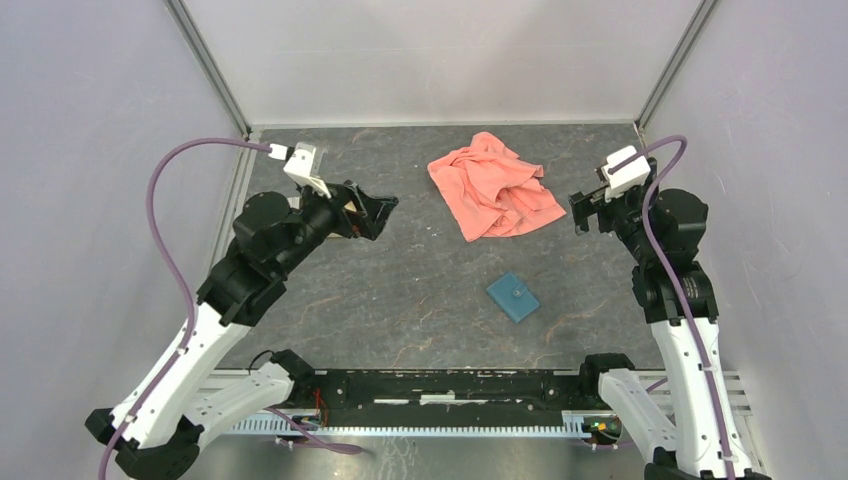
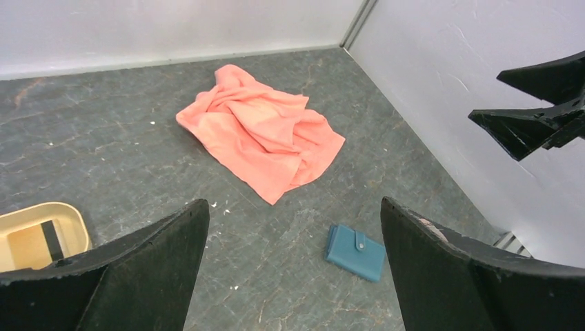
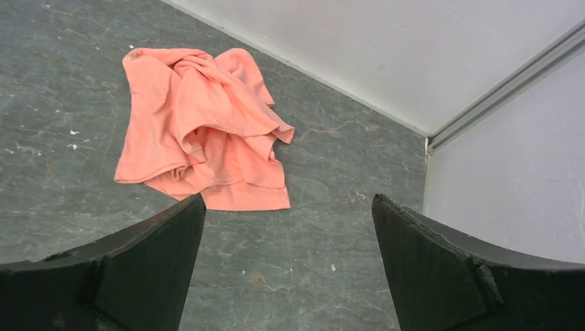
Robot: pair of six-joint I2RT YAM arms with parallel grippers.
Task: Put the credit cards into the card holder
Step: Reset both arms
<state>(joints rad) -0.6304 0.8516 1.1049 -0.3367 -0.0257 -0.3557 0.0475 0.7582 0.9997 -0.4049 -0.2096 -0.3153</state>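
Note:
The card holder (image 1: pixel 513 297) is a teal wallet lying shut, snap side up, on the dark table right of centre. It also shows in the left wrist view (image 2: pixel 355 252). An orange-tan credit card (image 2: pixel 27 247) with a dark stripe lies in a tan tray (image 2: pixel 69 215). No other cards show. My left gripper (image 1: pixel 375 215) is open and empty, raised above the table at the left, its jaws wide apart (image 2: pixel 293 203). My right gripper (image 1: pixel 583 213) is open and empty, raised at the right near the cloth (image 3: pixel 288 198).
A crumpled salmon-pink cloth (image 1: pixel 495 185) lies at the back of the table, also in the left wrist view (image 2: pixel 262 138) and the right wrist view (image 3: pixel 200 131). White walls enclose the table on three sides. In the top view my left arm hides the tray.

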